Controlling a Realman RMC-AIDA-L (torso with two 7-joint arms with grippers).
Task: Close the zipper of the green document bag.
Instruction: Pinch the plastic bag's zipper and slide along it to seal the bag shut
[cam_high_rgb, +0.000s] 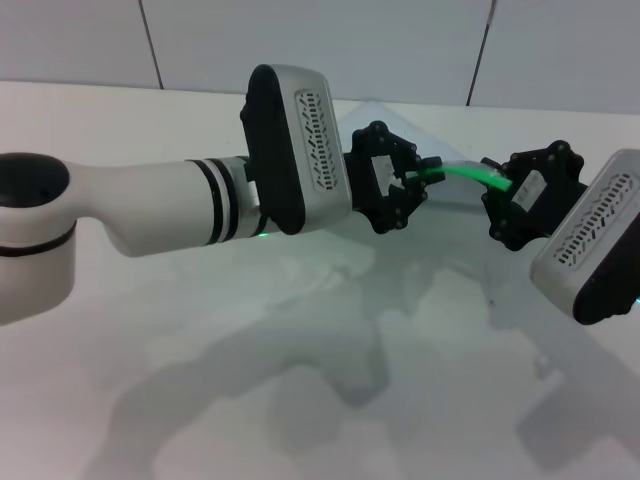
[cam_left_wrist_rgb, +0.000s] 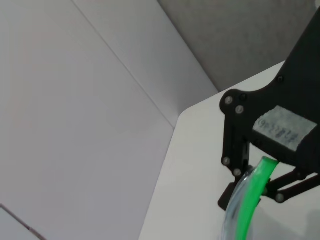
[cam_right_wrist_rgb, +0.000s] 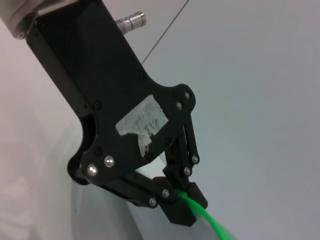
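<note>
The green document bag (cam_high_rgb: 455, 193) is a translucent pale sheet held up off the white table between my two grippers. Its zipper (cam_high_rgb: 462, 172) shows as a bright green strip bowing between them. My left gripper (cam_high_rgb: 418, 180) is shut on the strip's left part. At the strip's right end, my right gripper (cam_high_rgb: 497, 190) is shut on it. In the left wrist view the zipper (cam_left_wrist_rgb: 250, 200) runs up into shut black fingers (cam_left_wrist_rgb: 240, 172). The right wrist view shows the zipper (cam_right_wrist_rgb: 207, 215) leaving clamped black pads (cam_right_wrist_rgb: 182, 205). The slider is hidden.
The white table (cam_high_rgb: 300, 380) spreads in front, crossed by arm shadows. A pale panelled wall (cam_high_rgb: 300, 40) stands behind the table's far edge. My left arm's white forearm (cam_high_rgb: 150, 205) reaches in across the left half of the head view.
</note>
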